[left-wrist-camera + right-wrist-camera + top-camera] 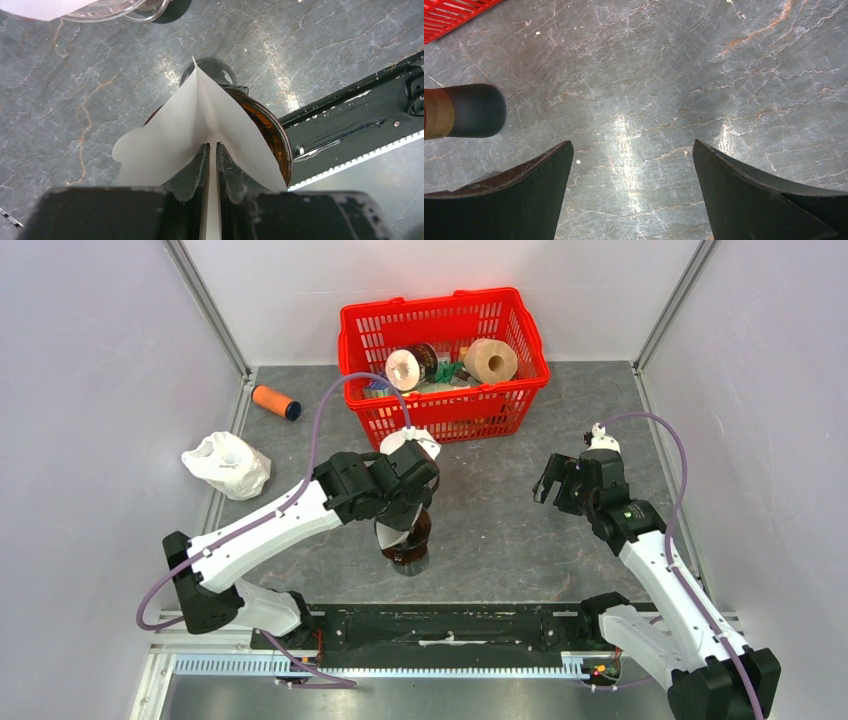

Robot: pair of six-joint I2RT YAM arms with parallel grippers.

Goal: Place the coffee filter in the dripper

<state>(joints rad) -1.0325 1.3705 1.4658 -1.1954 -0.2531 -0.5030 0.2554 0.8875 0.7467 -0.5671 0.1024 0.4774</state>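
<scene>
Count at least two coffee filters [200,120], one amber glass dripper [272,135], one red basket [445,418], two paper rolls [405,367] [490,360] inside it, one orange cylinder [275,401], one white bag [228,464] and two arms.

The left arm runs from its base at the near left edge diagonally toward the centre of the tabletop [500,540], with its wrist turned down over the dripper. The left claw [211,147] is clenched on the folded edge of one coffee filter. The filter fans out above the dripper's mouth. You cannot tell whether the paper touches the rim.

The right arm reaches forward from the near right corner. The right claw [632,142] is released, its fingers spread wide over bare tabletop, well apart from the dripper.

Any print on the basket contents is too small to read.
</scene>
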